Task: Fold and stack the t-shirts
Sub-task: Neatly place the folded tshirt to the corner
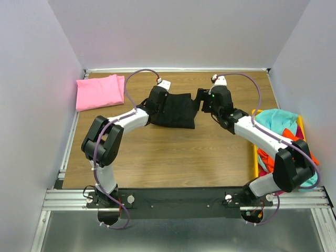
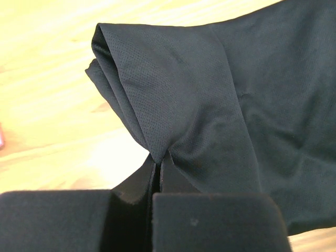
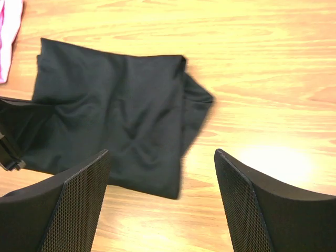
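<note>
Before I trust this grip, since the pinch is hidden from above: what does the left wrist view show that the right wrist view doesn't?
Only left wrist: the left gripper shut on a bunched fold of the black t-shirt. Only right wrist: the right gripper open and holding nothing, most of that shirt's outline, and a strip of the pink t-shirt. Both: the black t-shirt lying on the wooden table.

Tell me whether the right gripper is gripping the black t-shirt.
No, the right gripper stands wide open above the black t-shirt, pinching no cloth.
</note>
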